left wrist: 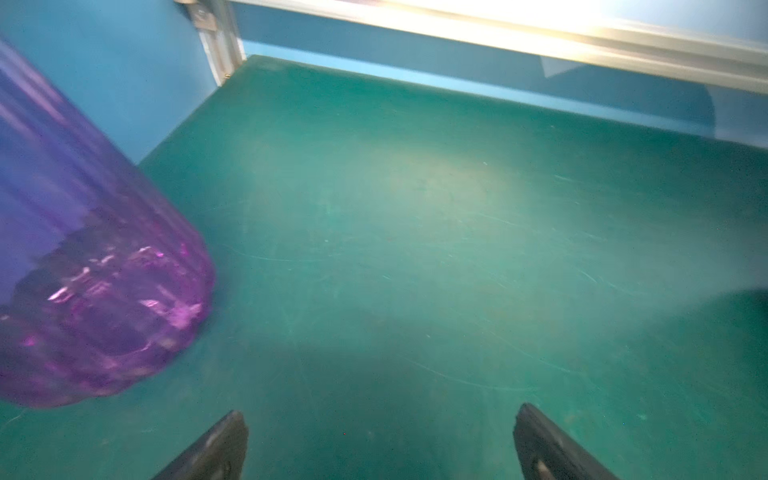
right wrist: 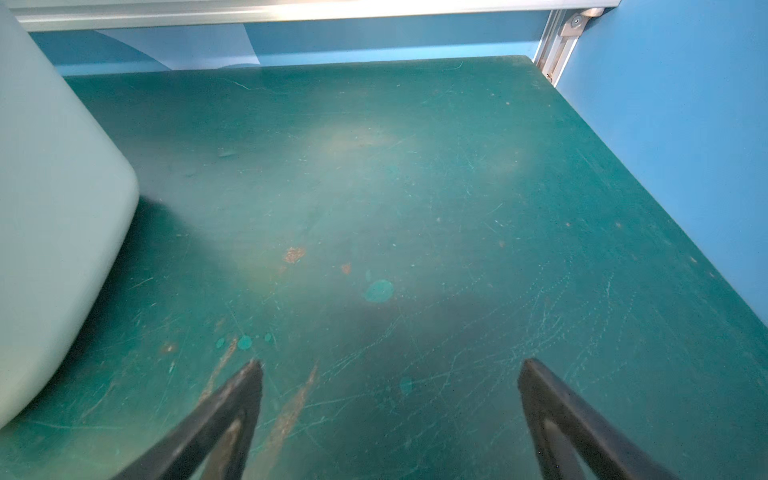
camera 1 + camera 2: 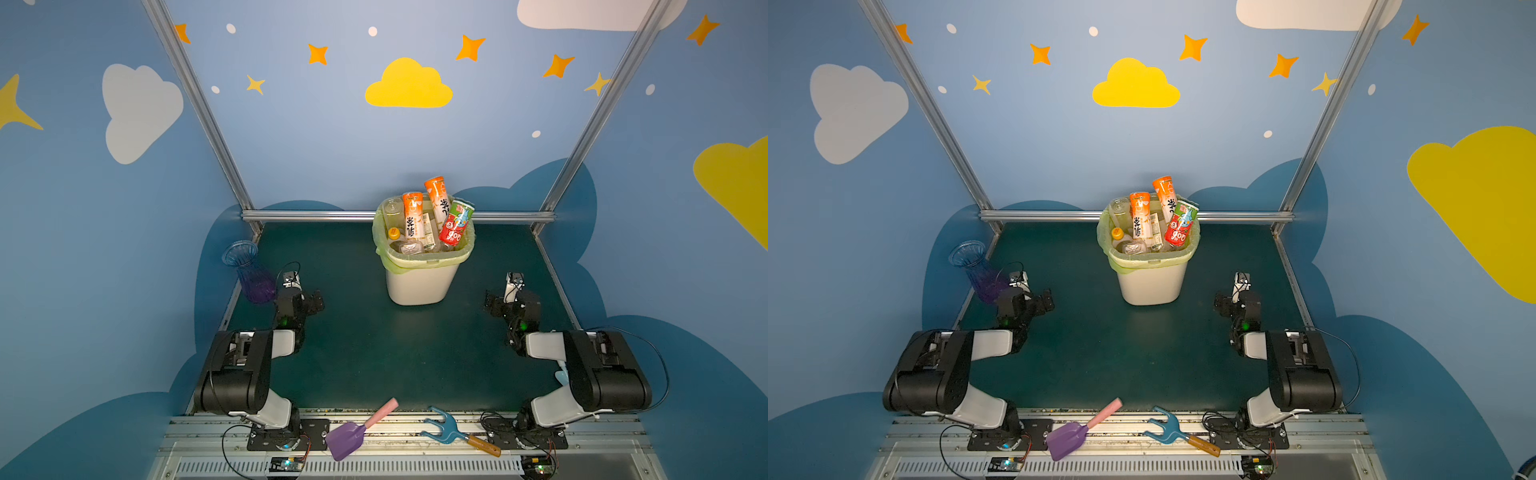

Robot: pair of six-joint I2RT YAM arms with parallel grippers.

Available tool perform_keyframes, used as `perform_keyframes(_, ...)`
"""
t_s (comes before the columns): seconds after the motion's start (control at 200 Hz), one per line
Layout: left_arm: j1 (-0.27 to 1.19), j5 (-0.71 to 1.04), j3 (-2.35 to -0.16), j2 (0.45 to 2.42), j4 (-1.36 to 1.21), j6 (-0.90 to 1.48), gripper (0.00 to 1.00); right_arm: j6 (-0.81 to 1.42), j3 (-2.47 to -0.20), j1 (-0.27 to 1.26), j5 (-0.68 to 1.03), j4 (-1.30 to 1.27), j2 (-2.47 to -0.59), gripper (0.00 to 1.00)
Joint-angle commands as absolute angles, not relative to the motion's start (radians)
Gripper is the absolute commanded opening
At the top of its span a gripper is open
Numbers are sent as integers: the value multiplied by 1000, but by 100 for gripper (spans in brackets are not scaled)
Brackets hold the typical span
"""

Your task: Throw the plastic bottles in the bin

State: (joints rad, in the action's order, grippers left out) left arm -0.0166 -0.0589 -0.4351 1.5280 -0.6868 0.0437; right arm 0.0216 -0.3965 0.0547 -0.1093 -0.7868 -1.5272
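blue painted walls (image 3: 311,137) on three sides, scuffed dark green counter (image 3: 374,357). bin (image 3: 419,284) stands back centre, heaped past its rim with plastic bottles (image 3: 412,216); none visible loose on the counter, so the job looks finished. risks: the pile is top-heavy, with two orange bottles and a red one poking above the rim, so a knock to the bin could spill them. vase (image 3: 249,270) sits just beside the left arm and a careless swing would topple it. purple shovel (image 3: 347,436) and blue fork (image 3: 440,428) lie at the near edge. both arms folded low, elbows back, wrists forward. left tool (image 1: 380,415) and right tool (image 2: 390,365) gape wide, empty, over bare counter.
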Motion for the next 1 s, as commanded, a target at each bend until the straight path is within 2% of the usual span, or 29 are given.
perform_keyframes(0.0,-26,-18,-466,1531,-662,32,100,26,-417,47,-103,-782,-1519,97)
perform_keyframes(0.996,-2,-48,-434,1511,-699,15,100,9,-406,64,-120,-793,-1510,97)
